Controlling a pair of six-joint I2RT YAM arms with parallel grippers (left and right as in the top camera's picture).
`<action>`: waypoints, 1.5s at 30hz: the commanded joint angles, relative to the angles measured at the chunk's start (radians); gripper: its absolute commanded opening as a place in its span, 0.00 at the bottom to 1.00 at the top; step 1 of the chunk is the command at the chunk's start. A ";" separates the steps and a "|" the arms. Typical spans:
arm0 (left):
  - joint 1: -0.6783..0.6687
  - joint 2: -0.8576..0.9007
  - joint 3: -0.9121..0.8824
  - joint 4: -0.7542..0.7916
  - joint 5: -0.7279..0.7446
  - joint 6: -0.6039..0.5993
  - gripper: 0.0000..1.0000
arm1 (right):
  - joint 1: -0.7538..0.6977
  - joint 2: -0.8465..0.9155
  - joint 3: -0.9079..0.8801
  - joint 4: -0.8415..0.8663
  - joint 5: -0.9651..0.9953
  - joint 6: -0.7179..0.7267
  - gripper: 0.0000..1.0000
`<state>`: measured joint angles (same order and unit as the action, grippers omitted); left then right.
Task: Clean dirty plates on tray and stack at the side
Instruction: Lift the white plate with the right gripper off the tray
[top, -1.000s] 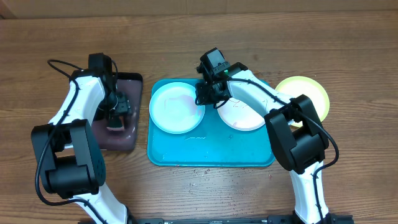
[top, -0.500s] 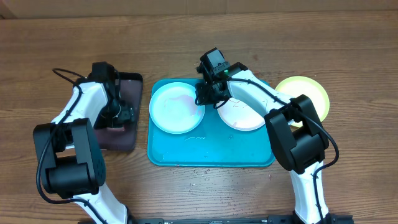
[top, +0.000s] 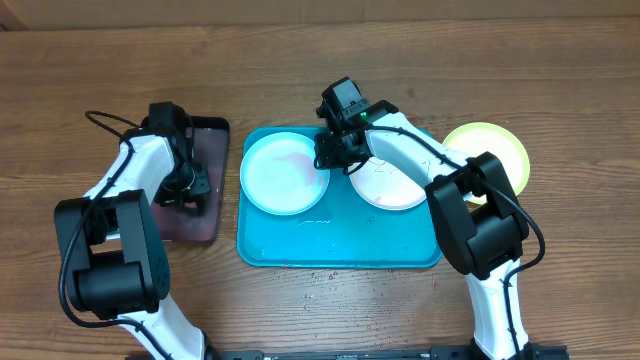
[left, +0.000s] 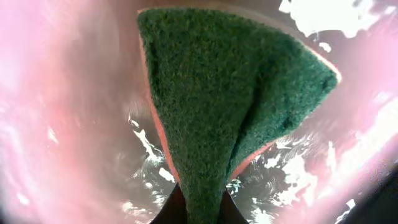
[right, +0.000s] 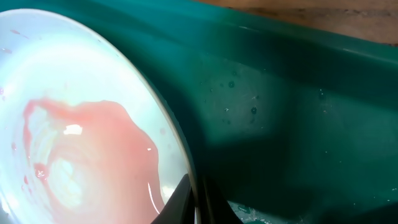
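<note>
A light blue plate (top: 283, 174) with a pink-red smear lies on the left half of the teal tray (top: 340, 250). My right gripper (top: 328, 158) is shut on its right rim. In the right wrist view that plate (right: 81, 124) has its thin rim pinched between the jaws of my right gripper (right: 198, 202), above the tray (right: 298, 124). A white plate (top: 392, 186) lies on the tray's right half, partly under the right arm. Off the tray to the right rests a yellow-green plate (top: 497, 150). My left gripper (left: 200, 208) is shut on a green sponge (left: 217, 93).
The left gripper (top: 188, 185) hangs over a small dark tray (top: 205, 225) left of the teal one, and that dark tray (left: 74, 124) holds pinkish water. Both arms' bases stand at the table's front edge. Bare wooden table (top: 320, 60) lies behind the trays.
My left gripper has shifted a little over the dark tray and closed on the green sponge. The right arm and the plates have not moved.
</note>
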<state>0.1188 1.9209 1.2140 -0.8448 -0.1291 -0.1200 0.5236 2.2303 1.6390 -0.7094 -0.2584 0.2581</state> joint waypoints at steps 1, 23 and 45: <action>0.006 -0.006 0.050 -0.024 -0.035 -0.008 0.32 | 0.005 0.015 0.010 -0.010 0.002 0.005 0.06; 0.006 0.103 0.114 0.080 0.033 -0.044 0.56 | 0.005 0.015 0.010 -0.011 0.002 0.008 0.06; 0.006 0.066 0.270 -0.145 0.084 -0.069 1.00 | 0.005 0.015 0.010 -0.021 -0.021 0.009 0.05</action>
<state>0.1188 2.0010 1.4689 -0.9684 -0.0910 -0.1589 0.5236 2.2303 1.6402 -0.7200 -0.2657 0.2615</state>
